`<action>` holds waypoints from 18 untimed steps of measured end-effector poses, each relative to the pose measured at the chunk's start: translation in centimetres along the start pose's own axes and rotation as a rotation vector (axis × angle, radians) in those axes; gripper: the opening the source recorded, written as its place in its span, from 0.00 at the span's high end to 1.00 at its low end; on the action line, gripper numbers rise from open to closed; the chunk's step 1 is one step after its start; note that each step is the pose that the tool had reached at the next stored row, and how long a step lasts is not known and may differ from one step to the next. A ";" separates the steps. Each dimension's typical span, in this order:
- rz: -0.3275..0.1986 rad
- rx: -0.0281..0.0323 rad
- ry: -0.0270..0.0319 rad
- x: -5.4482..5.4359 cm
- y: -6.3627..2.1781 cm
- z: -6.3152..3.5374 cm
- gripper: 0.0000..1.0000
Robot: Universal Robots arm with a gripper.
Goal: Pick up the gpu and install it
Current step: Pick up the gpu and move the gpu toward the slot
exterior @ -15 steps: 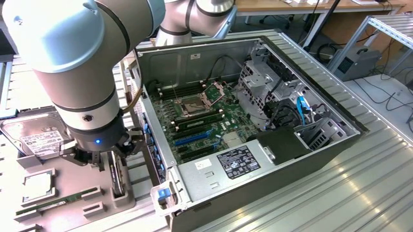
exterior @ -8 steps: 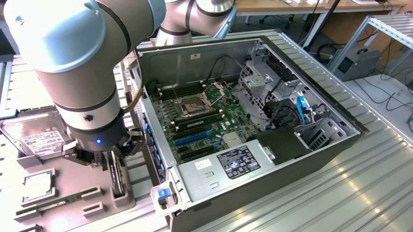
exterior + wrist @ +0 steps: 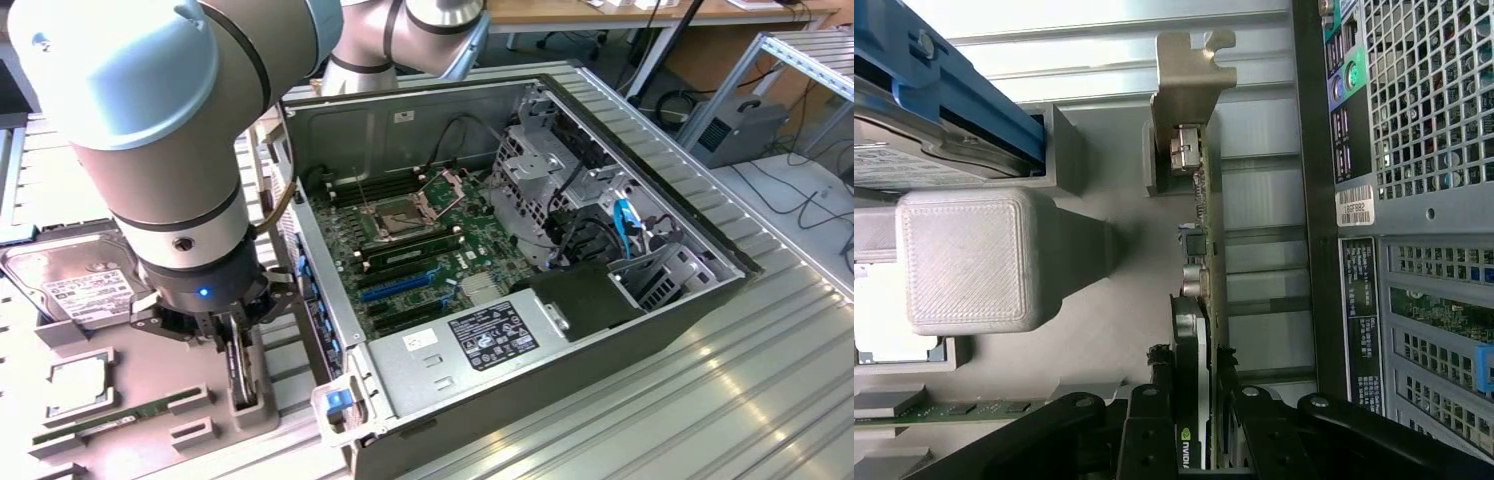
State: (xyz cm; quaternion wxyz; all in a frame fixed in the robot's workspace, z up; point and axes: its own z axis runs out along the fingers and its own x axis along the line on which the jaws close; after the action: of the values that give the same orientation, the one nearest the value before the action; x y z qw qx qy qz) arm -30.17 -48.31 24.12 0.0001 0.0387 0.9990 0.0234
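The tool (image 3: 1192,362) is pinched narrow on the gpu (image 3: 1210,240), which stands in its grey holder (image 3: 1124,320). If the pinch is weak, the card could tip or slip.

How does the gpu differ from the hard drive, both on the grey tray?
The gpu stands on edge, thin, under the gripper; the hard drive also stands on edge, boxy. The gpu has a metal bracket at one end; the hard drive a white label. Both rest on the grey tray.
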 end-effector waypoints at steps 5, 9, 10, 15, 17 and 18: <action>-0.008 0.0000 0.0004 0.0 0.00 0.00 0.73; -0.048 0.0001 0.0023 0.0 0.00 0.01 0.73; -0.048 0.0001 0.0023 0.0 0.00 0.01 0.73; -0.048 0.0000 0.0023 0.0 0.02 -0.37 0.73; -0.048 0.0000 0.0022 0.0 0.04 -0.90 0.73; -0.048 0.0000 0.0023 0.0 0.06 -1.17 0.73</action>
State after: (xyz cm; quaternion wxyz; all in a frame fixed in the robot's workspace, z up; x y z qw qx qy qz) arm -30.17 -48.31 25.29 -0.0005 0.0145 0.9996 0.0234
